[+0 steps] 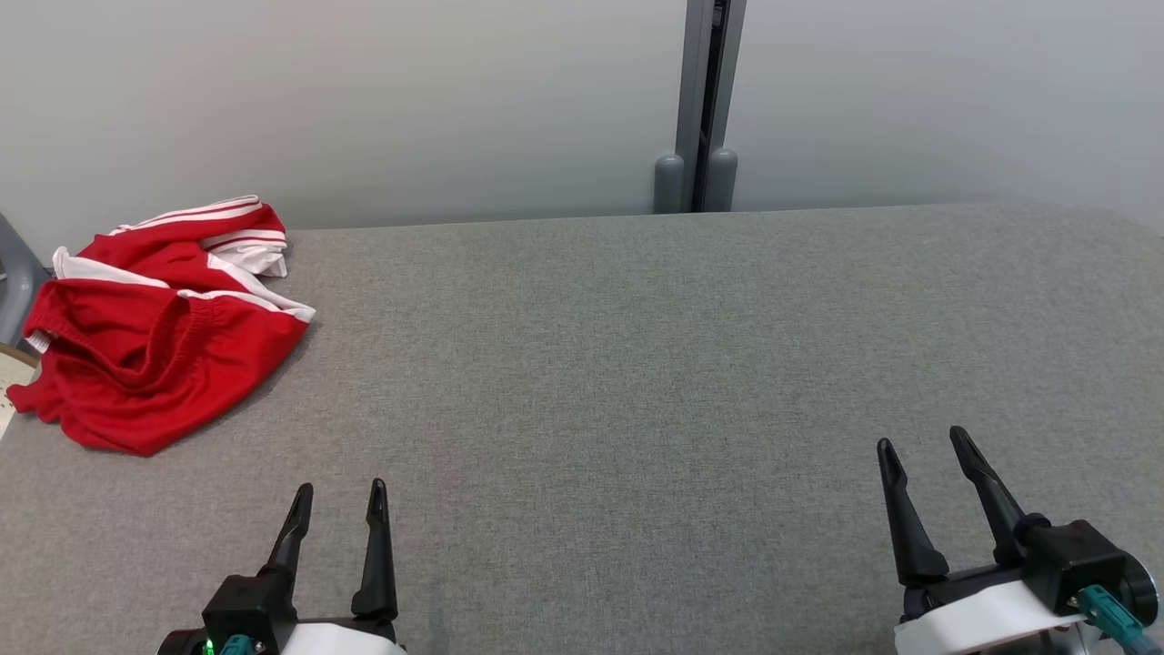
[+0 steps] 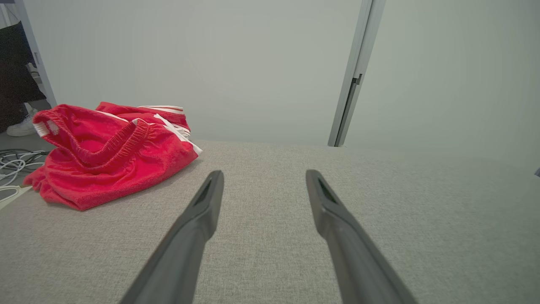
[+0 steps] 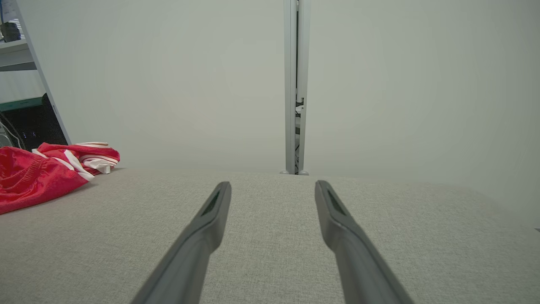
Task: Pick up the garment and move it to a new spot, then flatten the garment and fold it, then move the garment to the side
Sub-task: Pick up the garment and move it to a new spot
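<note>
Shorts: red sports shorts point(image 1: 155, 337) with white side stripes, crumpled in a loose heap with one part folded over another.
Position: far left corner of the grey table point(image 1: 637, 364), close to its left and back edges. They lie well apart from both my grippers, nearer the left one.
Handling: I judge them light, soft and limp. They will sag and drape once lifted, and nothing about them is fragile. A pinch on a single layer may drag the rest along the table.
Hold point: the gathered elastic waistband point(image 2: 122, 141), which stands up and gapes toward me. I judge it the thickest and surest edge to take.
Containers: none to record on the table. The open waistband is the nearest thing to one, and I see only red cloth inside it.
Left gripper point(image 1: 341, 491): released, jaws apart and empty, low over the near side of the table.
Right gripper point(image 1: 924, 441): released and empty, at the near right.
Surroundings: pale wall point(image 1: 409, 100) behind; cables point(image 2: 12, 162) on the floor past the table's left edge.
Risk: I judge a careless tug could pull the shorts off that edge.
</note>
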You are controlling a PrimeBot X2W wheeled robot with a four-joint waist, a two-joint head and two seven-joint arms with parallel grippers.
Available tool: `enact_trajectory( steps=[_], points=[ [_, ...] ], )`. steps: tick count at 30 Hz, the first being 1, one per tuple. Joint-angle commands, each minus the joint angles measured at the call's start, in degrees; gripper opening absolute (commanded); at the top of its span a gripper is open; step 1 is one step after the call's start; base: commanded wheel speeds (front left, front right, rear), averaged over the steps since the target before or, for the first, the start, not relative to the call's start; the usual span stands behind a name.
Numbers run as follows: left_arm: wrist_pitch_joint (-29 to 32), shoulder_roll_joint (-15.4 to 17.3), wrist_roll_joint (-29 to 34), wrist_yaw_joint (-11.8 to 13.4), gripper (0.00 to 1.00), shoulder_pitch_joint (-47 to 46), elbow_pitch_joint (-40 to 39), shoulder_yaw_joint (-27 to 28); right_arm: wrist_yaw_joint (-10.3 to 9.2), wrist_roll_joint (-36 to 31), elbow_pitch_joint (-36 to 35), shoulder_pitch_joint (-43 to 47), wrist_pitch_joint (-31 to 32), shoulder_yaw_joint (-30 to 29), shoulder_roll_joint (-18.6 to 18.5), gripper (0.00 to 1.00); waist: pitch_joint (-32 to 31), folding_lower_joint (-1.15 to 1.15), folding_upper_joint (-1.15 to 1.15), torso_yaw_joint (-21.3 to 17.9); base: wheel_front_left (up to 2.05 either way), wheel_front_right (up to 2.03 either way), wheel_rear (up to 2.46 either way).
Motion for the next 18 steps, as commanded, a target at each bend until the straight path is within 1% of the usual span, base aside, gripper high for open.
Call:
enact_trajectory(
  steps=[1, 5, 10, 15, 18],
  points=[
    [-0.3, 0.28, -0.09, -0.08, 1.0, -0.59, 0.08, 0.17, 0.1, 0.42, 0.29, -0.16, -0.31, -0.08, -0.47, 1.0, -0.01, 0.0, 0.0, 0.03, 0.0, 0.0, 0.0],
    [-0.3, 0.28, -0.13, -0.16, 1.0, -0.67, 0.23, 0.04, 0.1, 0.57, 0.38, -0.17, -0.31, -0.22, -0.47, 1.0, -0.1, 0.0, 0.0, 0.29, 0.0, 0.0, 0.0],
    [-0.3, 0.28, -0.1, -0.05, 1.0, -0.74, 0.15, -0.17, 0.1, 0.8, -0.23, 0.22, -0.31, -0.44, -0.46, 1.0, -0.26, 0.0, 0.0, 1.53, 0.0, 0.0, 0.0],
    [-0.29, 0.28, 0.2, 0.08, 1.0, -0.88, -0.12, -0.45, 0.1, 1.03, -1.02, 0.83, -0.3, -0.42, -0.43, 1.0, -0.38, 0.0, 0.0, 5.16, 0.0, 0.0, 0.0],
    [-0.29, 0.27, 0.42, -0.07, 1.0, -0.95, -0.17, -0.88, 0.1, 0.96, -1.36, 1.07, -0.3, -0.8, -0.43, 1.0, -0.29, 0.0, 0.0, 8.83, 0.0, 0.0, 0.0]
  ],
)
